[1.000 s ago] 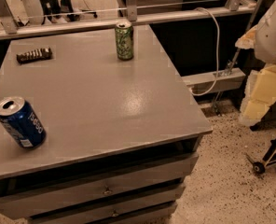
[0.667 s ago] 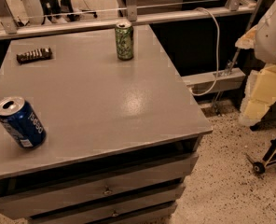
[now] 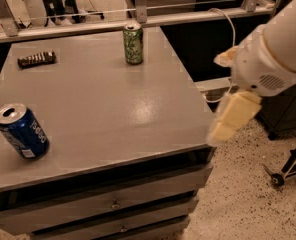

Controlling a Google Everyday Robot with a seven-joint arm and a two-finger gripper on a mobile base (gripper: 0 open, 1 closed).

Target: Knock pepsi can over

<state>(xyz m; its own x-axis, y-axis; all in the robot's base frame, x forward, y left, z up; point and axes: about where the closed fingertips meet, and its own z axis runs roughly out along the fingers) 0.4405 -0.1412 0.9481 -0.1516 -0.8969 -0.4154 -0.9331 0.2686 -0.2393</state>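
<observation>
Grey table [image 3: 113,114]: pepsi can [image 3: 22,131] is stood upright near the front-left corner, not yet knocked. Green can [image 3: 133,44] is set at the back, well apart. Gripper [image 3: 233,119] is held off the right edge, judged pre-approach; its opening cannot be told.

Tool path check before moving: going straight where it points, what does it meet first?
Probably the table's front right corner; the tool points down-left beside it, though depth is unclear.

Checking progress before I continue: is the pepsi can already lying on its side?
No, the pepsi can stands upright at the table's front left, with the gripper off the table's right edge, apart from it.
</observation>
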